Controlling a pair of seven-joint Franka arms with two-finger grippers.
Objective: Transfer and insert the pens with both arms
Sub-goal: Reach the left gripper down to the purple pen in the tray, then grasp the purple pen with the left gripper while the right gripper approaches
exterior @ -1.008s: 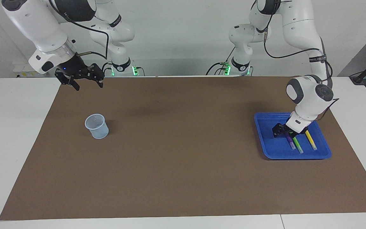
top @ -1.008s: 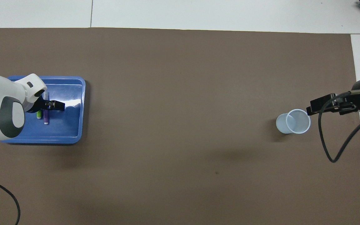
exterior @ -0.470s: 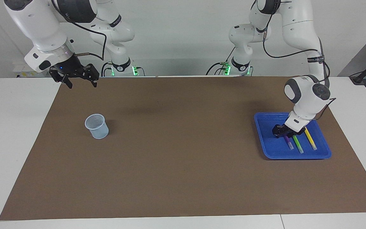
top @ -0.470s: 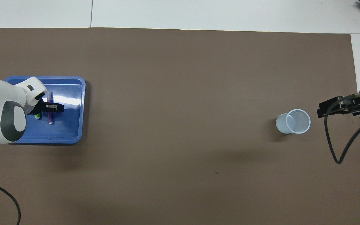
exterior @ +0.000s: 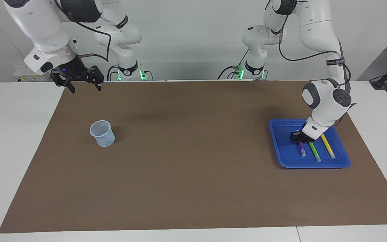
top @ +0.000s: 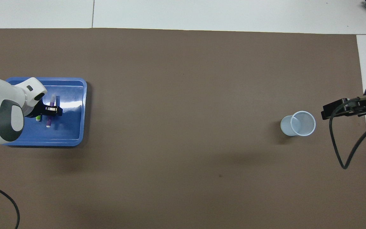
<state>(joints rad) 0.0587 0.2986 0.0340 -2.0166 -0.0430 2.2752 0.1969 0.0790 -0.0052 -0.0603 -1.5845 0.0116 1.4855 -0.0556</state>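
Three pens lie side by side in a blue tray (exterior: pixel 282 133) at the left arm's end of the table: purple (exterior: pixel 302 149), green (exterior: pixel 314 152) and yellow (exterior: pixel 328 146). My left gripper (exterior: pixel 299 139) is down in the tray, shut on the purple pen (top: pixel 48 122) around its middle. From overhead the left gripper (top: pixel 52 110) and wrist cover most of the green pen (top: pixel 38 119) and all of the yellow one. My right gripper (exterior: pixel 84 89) hangs open in the air over the right arm's end of the mat.
A pale translucent cup (exterior: pixel 102 133) stands upright on the brown mat toward the right arm's end, also seen from overhead (top: pixel 298 123). The right arm's black cable (top: pixel 342 152) dangles beside the cup. The blue tray (top: pixel 71 130) sits near the mat's edge.
The left gripper has closed on the purple pen, which shifted slightly in the tray. The right gripper has barely moved.
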